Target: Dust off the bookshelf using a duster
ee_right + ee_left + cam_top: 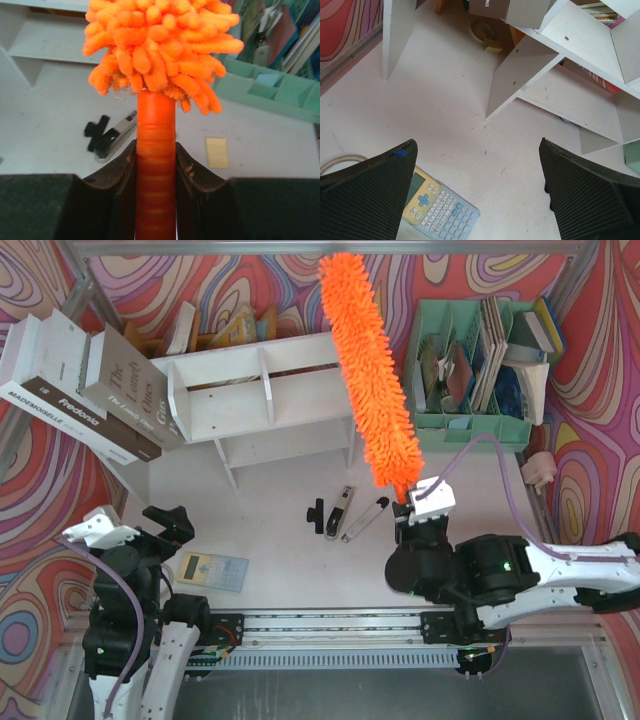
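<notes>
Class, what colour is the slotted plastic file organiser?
The file organiser is mint green; top external view shows it best.

Place: you are working in a robot test cell dressed up as an office desk, not a lived-in office.
Walls: a swirly multicoloured printed backdrop (200,280) closes in the back and both sides, behind a bare silver metal frame bar (200,248).
Mounting: your black-and-white jointed left arm (125,640) and right arm (540,570) sit on a slotted aluminium rail (330,622) at the near edge of the plain white counter (290,570).
Office props: a wide white wooden bookshelf (260,390), thick stacked books (70,390) leaning beside it, a mint-green plastic file organiser (470,425) stuffed with papers, a black-and-silver stapler (338,512), and a pale blue-and-yellow pocket calculator (212,570).
</notes>
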You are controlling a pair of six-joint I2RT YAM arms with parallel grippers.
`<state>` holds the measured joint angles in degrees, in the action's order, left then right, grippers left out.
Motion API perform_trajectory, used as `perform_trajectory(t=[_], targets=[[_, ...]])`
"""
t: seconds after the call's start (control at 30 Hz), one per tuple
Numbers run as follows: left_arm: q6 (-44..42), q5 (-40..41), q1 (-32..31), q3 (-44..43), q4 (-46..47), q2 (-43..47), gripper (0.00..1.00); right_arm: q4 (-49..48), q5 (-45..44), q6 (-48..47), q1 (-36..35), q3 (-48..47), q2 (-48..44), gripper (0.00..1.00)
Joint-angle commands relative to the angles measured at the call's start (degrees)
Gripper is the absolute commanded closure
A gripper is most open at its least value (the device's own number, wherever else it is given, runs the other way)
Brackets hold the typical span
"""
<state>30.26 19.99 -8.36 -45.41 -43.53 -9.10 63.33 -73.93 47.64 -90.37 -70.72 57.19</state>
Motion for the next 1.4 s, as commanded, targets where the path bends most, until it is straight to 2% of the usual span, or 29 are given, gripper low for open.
perform_trajectory(t=[0.0, 0.03, 0.07, 0.17, 0.37, 0.57, 0.87, 1.1, 1.37], targets=[[0.5, -0.21, -0.23, 1.02, 1.19, 0.93, 0.02, -32.01, 2.44, -31.71, 10.09, 3.86, -5.24, 1.0], [0.5, -0.27, -0.25, 1.02, 1.17, 0.92, 0.02, -37.87, 7.79, -35.39, 13.17, 5.56, -6.18, 1.0], [0.5, -0.26, -0.32, 1.07, 1.17, 1.03, 0.01, -38.85, 11.97, -35.06, 17.0, 5.95, -6.09, 1.0], [0.5, -0.02, -0.38, 1.02, 1.02, 1.39, 0.02, -34.51, 18.33, -34.1, 25.53, 3.16, -1.94, 1.0], [0.5, 0.14, -0.45, 1.11, 1.03, 1.61, 0.01, -36.73, 28.43, -36.71, 33.37, 5.15, -2.09, 1.0], [0.5, 0.23, -0.43, 1.11, 1.1, 1.5, 0.01, -34.28, 36.88, -34.44, 40.39, 8.35, -1.54, 1.0], [0.54, 0.28, -0.43, 1.24, 1.26, 1.53, 0.01, -34.08, 44.38, -32.08, 43.29, 13.54, -2.8, 1.0], [0.59, 0.31, -0.43, 1.29, 1.16, 1.54, 0.01, -36.2, 51.13, -26.49, 43.26, 24.36, -5.07, 1.0], [0.58, 0.22, -0.43, 1.29, 1.25, 1.24, 0.01, -38.5, 51.94, -21.85, 43.25, 30.93, -5.83, 1.0]])
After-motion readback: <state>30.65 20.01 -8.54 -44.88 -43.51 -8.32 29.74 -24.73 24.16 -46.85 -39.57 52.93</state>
